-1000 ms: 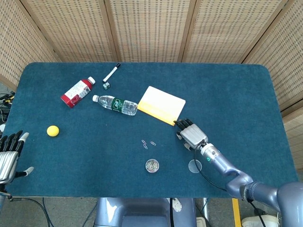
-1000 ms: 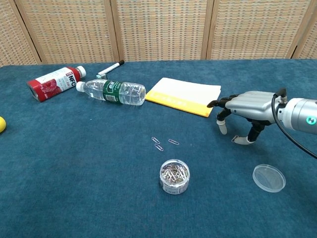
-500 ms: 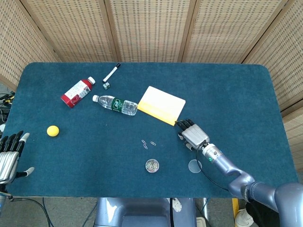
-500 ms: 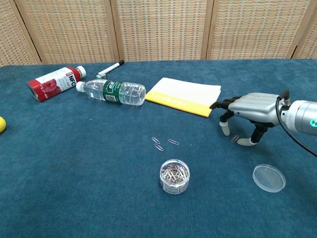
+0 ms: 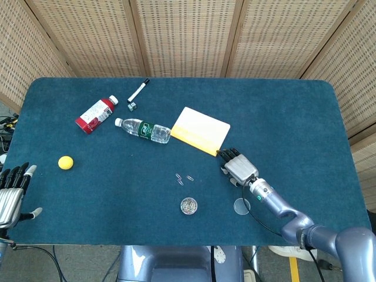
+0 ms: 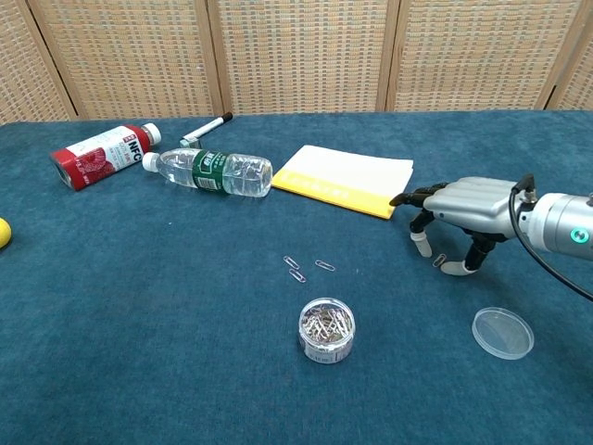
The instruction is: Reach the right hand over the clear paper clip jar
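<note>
Right hand [image 6: 463,209] palm-down, fingers curled, around a paper clip [image 6: 439,260] on the cloth. Well apart from clear paper clip jar [image 6: 326,330]; lid [image 6: 503,333] near hand.

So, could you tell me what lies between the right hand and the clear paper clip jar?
Only bare blue cloth: in the chest view nothing lies between the right hand and the clear paper clip jar. The loose paper clips lie farther back.

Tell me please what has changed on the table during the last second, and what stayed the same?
Very little. The right hand shifted slightly beside the yellow notepad and came no nearer to the paper clip jar. Something small, perhaps a clip, now shows by its fingertips. The jar, its lid, the loose clips and the left hand stayed put.
</note>
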Robot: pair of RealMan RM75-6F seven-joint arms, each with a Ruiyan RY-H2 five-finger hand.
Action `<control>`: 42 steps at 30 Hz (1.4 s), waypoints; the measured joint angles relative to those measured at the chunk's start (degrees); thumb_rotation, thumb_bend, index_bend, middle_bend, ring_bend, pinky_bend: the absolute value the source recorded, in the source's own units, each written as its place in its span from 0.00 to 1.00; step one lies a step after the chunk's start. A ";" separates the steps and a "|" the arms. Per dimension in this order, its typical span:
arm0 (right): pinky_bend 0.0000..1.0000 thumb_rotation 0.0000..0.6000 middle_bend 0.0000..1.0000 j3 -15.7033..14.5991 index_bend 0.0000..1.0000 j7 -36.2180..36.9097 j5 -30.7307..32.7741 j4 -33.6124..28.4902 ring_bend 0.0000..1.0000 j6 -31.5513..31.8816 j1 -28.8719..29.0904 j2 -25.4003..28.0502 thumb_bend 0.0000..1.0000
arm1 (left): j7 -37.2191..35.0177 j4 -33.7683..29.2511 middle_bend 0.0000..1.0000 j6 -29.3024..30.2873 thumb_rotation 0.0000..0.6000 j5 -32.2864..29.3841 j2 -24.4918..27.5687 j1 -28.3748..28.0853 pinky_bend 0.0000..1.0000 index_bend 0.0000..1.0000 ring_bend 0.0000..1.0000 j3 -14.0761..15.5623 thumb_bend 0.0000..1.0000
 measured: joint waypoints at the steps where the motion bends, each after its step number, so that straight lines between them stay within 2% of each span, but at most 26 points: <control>1: 0.09 1.00 0.00 -0.04 0.58 0.25 -0.17 0.20 0.00 0.26 -0.07 -0.09 0.31 | 0.00 0.00 0.00 -0.01 1.00 0.00 -0.01 0.00 0.00 0.00 0.00 0.02 0.00; 12: 0.09 1.00 0.00 -0.39 0.60 1.53 -1.15 0.65 0.00 1.35 -0.47 0.01 0.36 | 0.18 -0.12 0.00 0.12 1.00 0.26 -0.04 0.02 0.00 0.00 0.00 0.19 0.00; 18: 0.09 1.00 0.00 0.07 0.61 1.68 -1.88 -2.06 0.00 3.82 -0.72 1.74 0.37 | -0.03 -0.13 0.00 0.06 1.00 0.37 0.05 -0.01 0.00 0.00 0.00 0.24 0.00; 22: 0.09 1.00 0.01 0.39 0.61 1.86 -3.42 -6.91 0.00 6.63 -0.79 4.32 0.37 | -0.18 -0.14 0.00 0.01 1.00 0.54 0.13 -0.04 0.00 0.00 0.00 0.32 0.00; 27: 0.09 1.00 0.01 0.39 0.61 1.70 -6.46 -15.80 0.00 9.78 -0.64 8.30 0.37 | -0.19 -0.26 0.00 0.07 1.00 0.85 0.20 -0.04 0.00 0.00 0.00 0.46 0.00; 34: 0.09 1.00 0.01 0.21 0.62 -0.04 -10.41 -28.07 0.00 10.21 1.22 11.61 0.37 | -0.16 -0.42 0.00 0.27 1.00 1.36 0.23 0.04 0.00 0.00 0.00 0.71 0.00; 42: 0.09 1.00 0.01 1.49 0.62 -7.11 -7.74 -31.31 0.00 5.63 3.24 9.84 0.37 | -0.55 -0.43 0.00 0.09 1.00 1.49 0.41 0.03 0.00 0.00 0.00 0.82 0.00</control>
